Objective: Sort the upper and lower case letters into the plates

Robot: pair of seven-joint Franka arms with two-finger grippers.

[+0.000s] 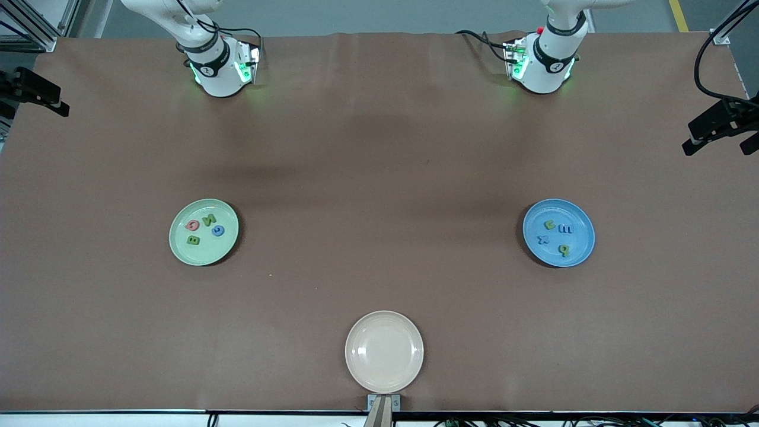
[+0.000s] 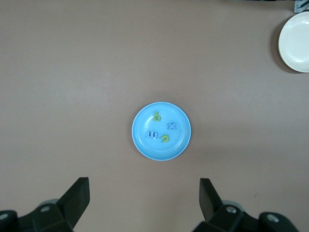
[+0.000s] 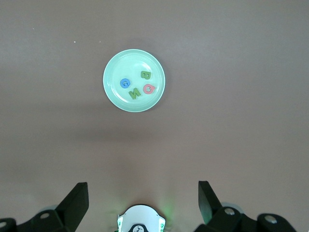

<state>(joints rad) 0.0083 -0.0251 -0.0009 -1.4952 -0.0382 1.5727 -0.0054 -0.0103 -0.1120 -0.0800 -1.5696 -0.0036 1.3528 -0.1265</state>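
- Step in hand: sorting looks finished. No loose letters show on the brown table (image 1: 379, 148); all eight sit in plates.
- Green plate (image 1: 204, 232), toward the right arm's end: four capitals, a pink Q (image 1: 192, 225), a green N (image 1: 209, 220), a blue G (image 1: 218, 230) and a green B (image 1: 193, 239).
- Blue plate (image 1: 558, 232), toward the left arm's end: four small letters, a green one (image 1: 549, 225), a blue m (image 1: 564, 228), a blue x (image 1: 542, 239) and a yellow-green q-like one (image 1: 565, 250).
- Cream plate (image 1: 384, 351), nearest the front camera, holds nothing.
- Left gripper (image 2: 144, 197): high up, fingers wide apart, nothing between them; blue plate lies below and ahead of the fingertips.
- Right gripper (image 3: 143, 199): same pose, fingers wide apart and empty; green plate lies below and well ahead of it.
- Both arms wait, drawn up by their bases.
- Next move, as I judge it: none required beyond a check that each letter sits in the correct plate; any misplaced one would call for a descent and a pinch across a thin, flat piece.
- Hard to make out: the green letter beside the m, possibly n or c. The q-like piece could be a b or 6 seen turned.
- Cut off: in the front view, both arms above the wrists; grippers themselves show at the side edges there.
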